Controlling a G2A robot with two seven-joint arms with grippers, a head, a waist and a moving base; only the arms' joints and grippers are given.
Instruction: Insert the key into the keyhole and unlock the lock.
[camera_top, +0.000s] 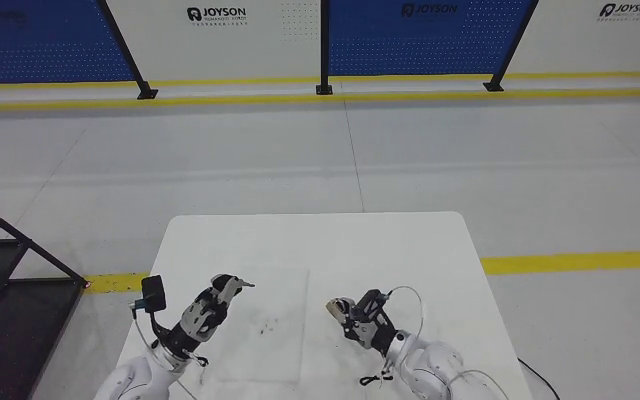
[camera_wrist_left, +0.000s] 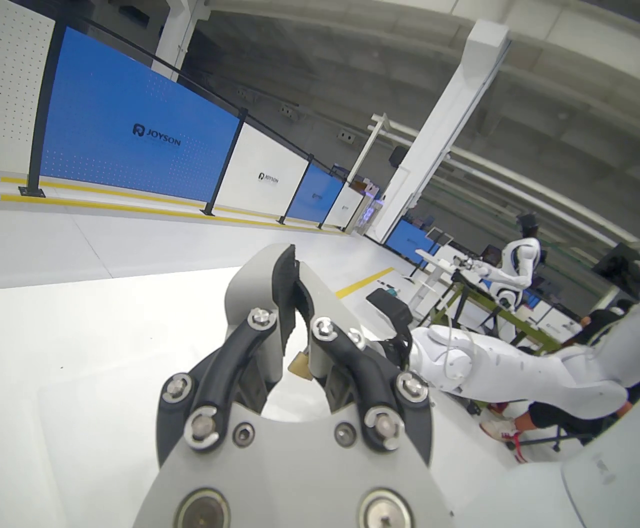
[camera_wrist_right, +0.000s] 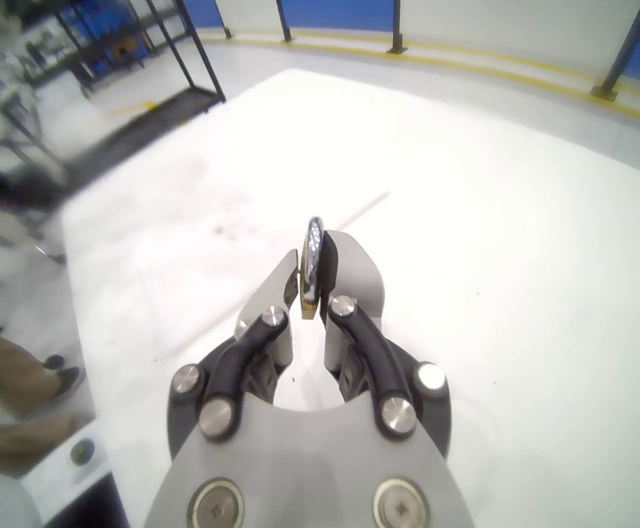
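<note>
Right end effector, brass lock pinched

- Left arm and right arm: glossy white shells, with a thin cable looping off the right one.
- Left gripper and right gripper: grey metal palms, curved black links, silver screws, pale fingers with black pads.

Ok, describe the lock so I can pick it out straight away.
Start at the white table, then go to the right gripper over the robot's side of it. Clamped edge-on in it is the lock: a small padlock with a brass body and a shiny silver shackle. Nothing else at the table is brass-coloured.
</note>
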